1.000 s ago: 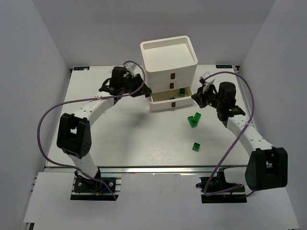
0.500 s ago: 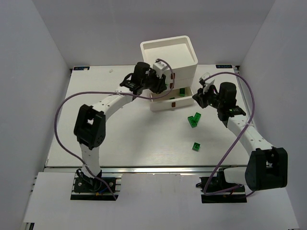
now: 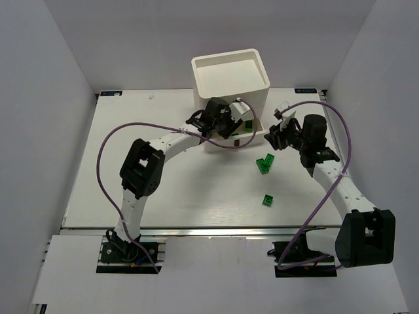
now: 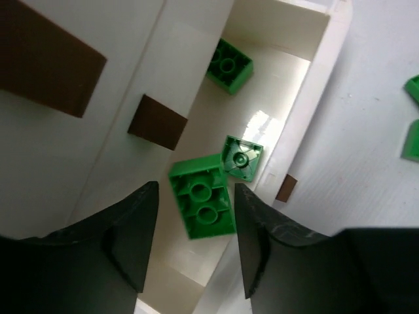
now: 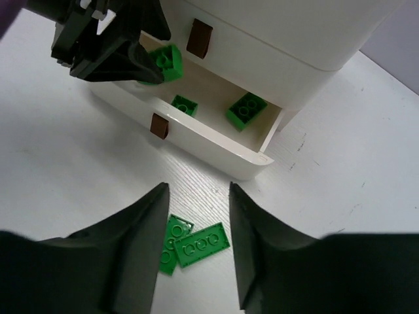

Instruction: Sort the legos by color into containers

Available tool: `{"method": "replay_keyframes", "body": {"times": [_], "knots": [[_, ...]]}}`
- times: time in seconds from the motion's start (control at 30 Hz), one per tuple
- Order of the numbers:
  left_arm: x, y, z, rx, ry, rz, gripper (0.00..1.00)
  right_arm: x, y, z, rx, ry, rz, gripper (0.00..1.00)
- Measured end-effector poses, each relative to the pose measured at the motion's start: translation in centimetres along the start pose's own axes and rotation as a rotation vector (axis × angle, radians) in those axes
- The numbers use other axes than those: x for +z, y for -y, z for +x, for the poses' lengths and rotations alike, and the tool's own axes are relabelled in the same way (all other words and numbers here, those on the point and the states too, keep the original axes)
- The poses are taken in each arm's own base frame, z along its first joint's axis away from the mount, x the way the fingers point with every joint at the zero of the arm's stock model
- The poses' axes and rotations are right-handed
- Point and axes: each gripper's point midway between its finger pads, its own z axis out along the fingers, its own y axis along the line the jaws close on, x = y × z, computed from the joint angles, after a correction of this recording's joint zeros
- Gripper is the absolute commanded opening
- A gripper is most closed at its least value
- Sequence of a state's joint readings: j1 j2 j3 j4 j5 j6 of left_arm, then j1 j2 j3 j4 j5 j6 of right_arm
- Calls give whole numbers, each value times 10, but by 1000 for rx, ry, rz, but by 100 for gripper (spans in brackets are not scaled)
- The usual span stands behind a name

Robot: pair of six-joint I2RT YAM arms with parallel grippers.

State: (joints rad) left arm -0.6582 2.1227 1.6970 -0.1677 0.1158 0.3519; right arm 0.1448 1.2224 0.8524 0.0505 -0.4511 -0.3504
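Left end effector [image 4: 196, 190] has swung over drawer [image 4: 327, 59], green lego [image 4: 203, 204] between jaws

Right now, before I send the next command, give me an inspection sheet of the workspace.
Surface: white table, lightly scuffed.
Job's things: drawer unit, bottom drawer open holding two green legos; three green legos loose on the table.
Clutter: nothing seen.
Grippers: left gripper jaws flank a green brick over the open drawer, grip unclear; right gripper open, empty.
Cables: purple cables loop beside both arms, clear of the legos.
Surroundings: white walls on three sides.
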Motion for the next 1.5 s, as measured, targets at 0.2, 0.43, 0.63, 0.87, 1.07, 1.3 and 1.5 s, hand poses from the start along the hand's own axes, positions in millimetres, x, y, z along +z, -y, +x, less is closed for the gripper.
{"method": "replay_keyframes", "body": {"times": [0.2, 0.43, 0.63, 0.87, 1.07, 1.3, 1.5], "knots": [[-1, -10, 1, 6, -10, -60, 69, -3, -13, 12, -38, -33, -83, 64], [-12, -10, -7, -81, -10, -78, 32, -8, -35, 40, -36, -114, -216, 0], [-70, -17, -41, -329, 61, -116, 39, 0, -21, 74, 132, -286, -200, 17], [-191, -2, -52, -625, 238, -151, 74, 5, -21, 105, 461, -516, -134, 76], [-231, 14, -18, -800, 273, -182, 74, 1, -18, 119, 680, -626, 37, 78], [-235, 24, 16, -898, 206, -222, 75, 7, -12, 142, 888, -702, 210, 65], [-241, 23, 14, -916, 215, -227, 75, 26, -3, 167, 976, -772, 291, 63]]}}
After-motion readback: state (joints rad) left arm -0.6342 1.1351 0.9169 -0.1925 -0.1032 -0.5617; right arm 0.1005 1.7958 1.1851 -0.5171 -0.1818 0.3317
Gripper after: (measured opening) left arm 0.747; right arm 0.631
